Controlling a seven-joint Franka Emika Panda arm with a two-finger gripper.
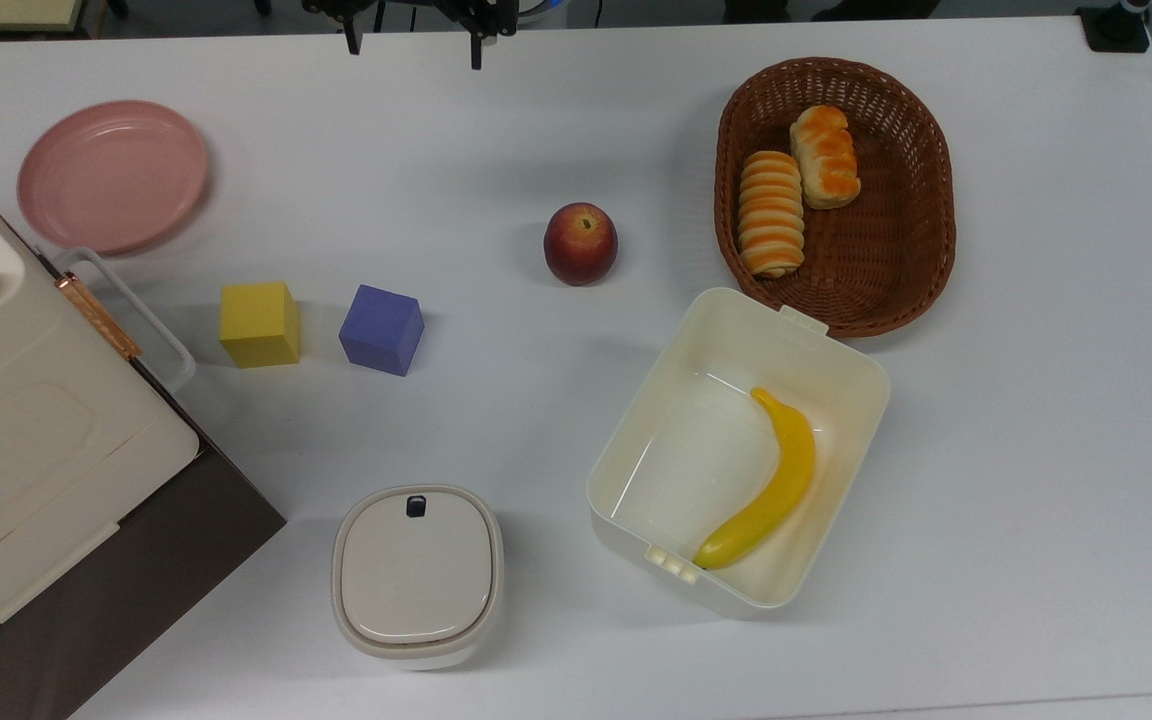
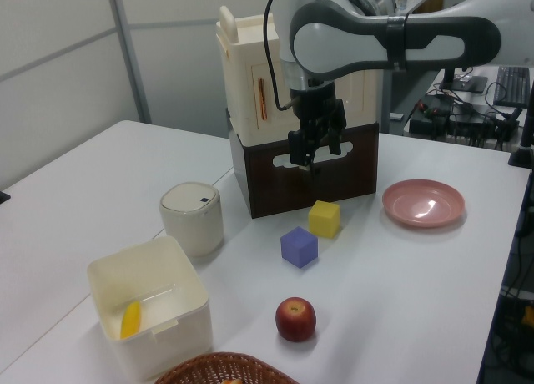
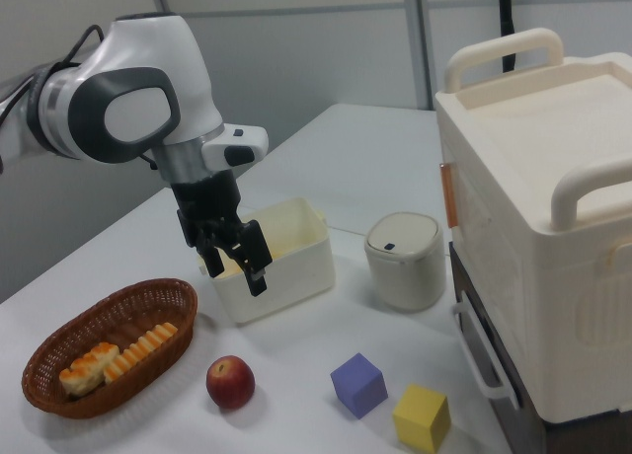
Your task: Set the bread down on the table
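The bread (image 1: 824, 157) is a short lumpy cream roll with orange-brown patches. It lies in a brown wicker basket (image 1: 941, 210) beside a longer ridged roll (image 1: 771, 213). In the right view the bread (image 3: 84, 367) is at the basket's left end. My gripper (image 1: 414, 47) is open and holds nothing, hanging at the top view's upper edge, well to the left of the basket. In the right view the gripper (image 3: 235, 274) hangs in the air in front of the cream box. The left view shows the gripper (image 2: 305, 163) above the cubes. The white table (image 1: 1036, 450) carries everything.
A red apple (image 1: 580, 243) sits left of the basket. An open cream box (image 1: 626, 430) holds a banana (image 1: 771, 485). A lidded pot (image 1: 417, 570), a blue cube (image 1: 381, 329), a yellow cube (image 1: 259, 323), a pink plate (image 1: 113, 175) and a large cream case (image 1: 26, 440) stand to the top view's left.
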